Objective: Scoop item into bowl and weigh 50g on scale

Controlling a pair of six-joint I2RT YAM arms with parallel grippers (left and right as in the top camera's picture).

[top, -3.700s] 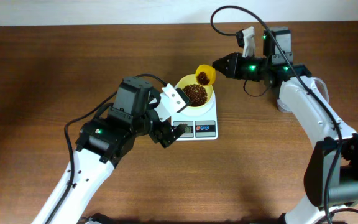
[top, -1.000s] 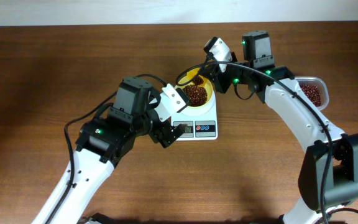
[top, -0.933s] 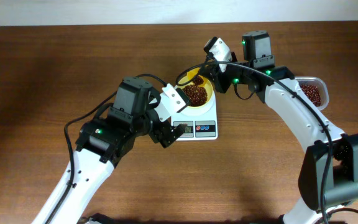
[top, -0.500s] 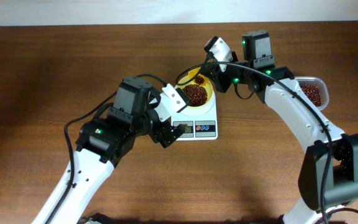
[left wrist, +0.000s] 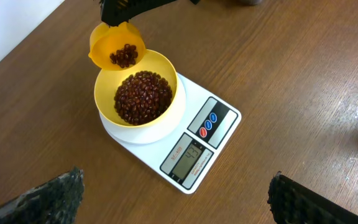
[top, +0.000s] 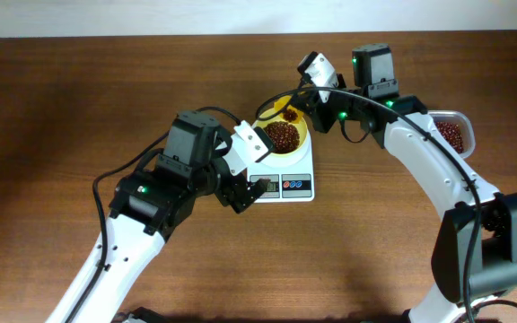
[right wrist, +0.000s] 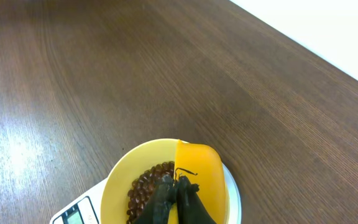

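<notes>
Scoop (left wrist: 118,50) overhanging bowl (left wrist: 168,116) rim

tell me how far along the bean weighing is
Done: the bowl sits on the scale with a heap of beans in it. In hand: the right gripper is shut on the yellow scoop, held at the bowl's rim with a few beans in it. The left gripper hangs open before the scale. Left: reaching the target; the display is too small to read.

Brown wooden table (top: 79,90) bears the scale (top: 302,167) and a clear tub (top: 466,121).
</notes>
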